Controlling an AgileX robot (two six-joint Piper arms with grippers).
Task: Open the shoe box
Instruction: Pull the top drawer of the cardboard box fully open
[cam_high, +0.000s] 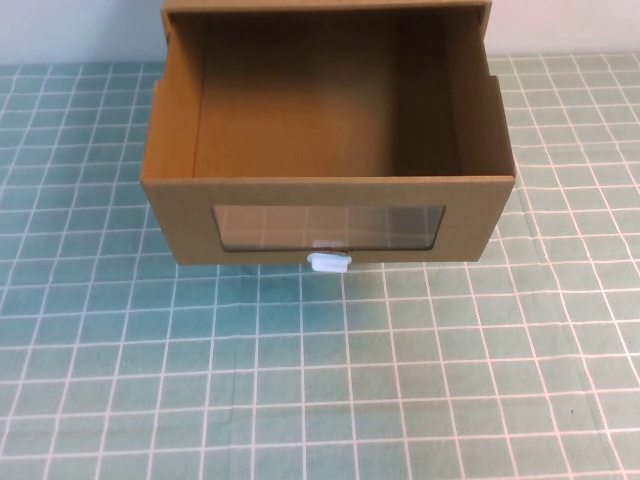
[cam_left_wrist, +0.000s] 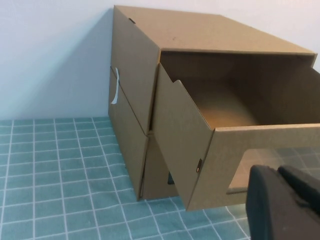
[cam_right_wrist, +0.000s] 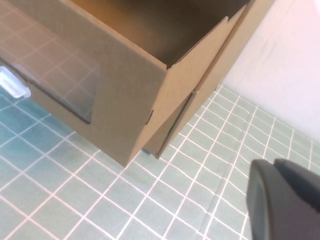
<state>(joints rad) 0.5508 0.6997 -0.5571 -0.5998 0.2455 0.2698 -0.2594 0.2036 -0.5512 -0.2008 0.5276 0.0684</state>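
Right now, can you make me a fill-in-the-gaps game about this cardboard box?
The shoe box has its drawer pulled out, and inside it is ____. The little handle below the window is coloured ____. The left gripper well back from the drawer and the shut right gripper away from its corner both hold ____.
Missing words: empty, white, nothing.
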